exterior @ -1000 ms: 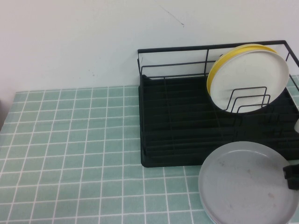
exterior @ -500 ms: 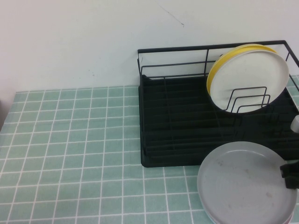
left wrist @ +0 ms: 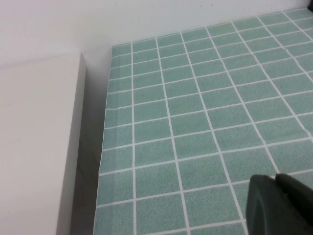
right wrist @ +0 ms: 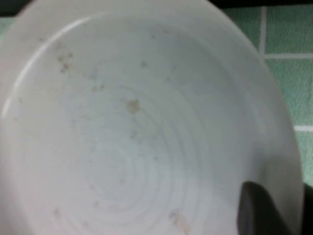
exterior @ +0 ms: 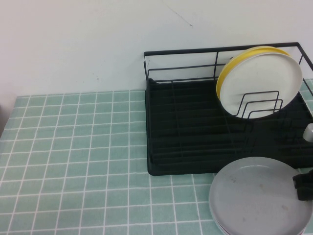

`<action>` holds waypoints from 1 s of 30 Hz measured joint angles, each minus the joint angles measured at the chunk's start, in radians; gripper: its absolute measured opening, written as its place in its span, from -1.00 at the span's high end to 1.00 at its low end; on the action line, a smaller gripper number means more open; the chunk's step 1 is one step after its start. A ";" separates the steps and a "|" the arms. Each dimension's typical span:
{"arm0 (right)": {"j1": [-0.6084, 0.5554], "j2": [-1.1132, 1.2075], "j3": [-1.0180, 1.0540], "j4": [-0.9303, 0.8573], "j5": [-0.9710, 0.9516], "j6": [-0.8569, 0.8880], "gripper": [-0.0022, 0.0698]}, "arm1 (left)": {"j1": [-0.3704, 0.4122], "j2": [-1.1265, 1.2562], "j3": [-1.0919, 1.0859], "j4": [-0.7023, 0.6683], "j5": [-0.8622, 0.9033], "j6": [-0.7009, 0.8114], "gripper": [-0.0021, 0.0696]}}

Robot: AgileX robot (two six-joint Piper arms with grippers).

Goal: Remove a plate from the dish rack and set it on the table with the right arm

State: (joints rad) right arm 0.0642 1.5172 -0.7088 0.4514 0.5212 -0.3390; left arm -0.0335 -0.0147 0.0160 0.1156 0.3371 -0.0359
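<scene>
The light-grey plate (exterior: 257, 196) lies nearly flat just in front of the dish rack's (exterior: 195, 169) front right corner, low over the green tiled table (exterior: 73, 161). I cannot tell whether it rests on the table. My right gripper (exterior: 303, 186) is opening at its right rim. In the right wrist view the plate (right wrist: 132, 127) fills the picture, with the right gripper (right wrist: 288, 208) opening at the rim, one dark finger (right wrist: 261, 210) lying on its top face. My left gripper (left wrist: 279, 205) hovers over bare tiles near the table's left edge, its jaws together and empty.
A white plate (exterior: 264, 78) and a yellow plate (exterior: 224, 73) behind it stand upright in the wire loops at the rack's back right. A second plate rim (exterior: 218, 227) shows under the grey plate. A pale box (left wrist: 34, 147) stands off the table's left edge.
The grey plate, with my right gripper opening at its rim, has sunk a little and come slightly forward, away from the rack. The left arm has not moved.
</scene>
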 joint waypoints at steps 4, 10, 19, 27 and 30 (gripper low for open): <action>0.000 0.000 0.000 0.000 0.006 0.000 0.26 | 0.000 0.000 0.000 0.000 0.000 0.000 0.95; 0.000 -0.035 0.000 -0.026 0.041 0.000 -0.02 | 0.000 0.000 0.000 0.000 0.000 0.000 0.95; 0.000 -0.313 0.000 -0.079 0.169 0.000 0.14 | 0.000 0.000 0.000 0.000 0.000 0.000 0.95; 0.000 -0.540 0.000 -0.104 0.288 -0.033 0.88 | 0.000 0.000 0.000 0.000 0.000 0.000 0.95; 0.000 -0.590 0.000 -0.096 0.334 -0.042 0.92 | 0.000 0.000 0.000 0.000 0.000 0.000 0.95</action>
State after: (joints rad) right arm 0.0642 0.9276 -0.7088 0.3556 0.8548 -0.3813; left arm -0.0335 -0.0147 0.0160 0.1156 0.3371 -0.0359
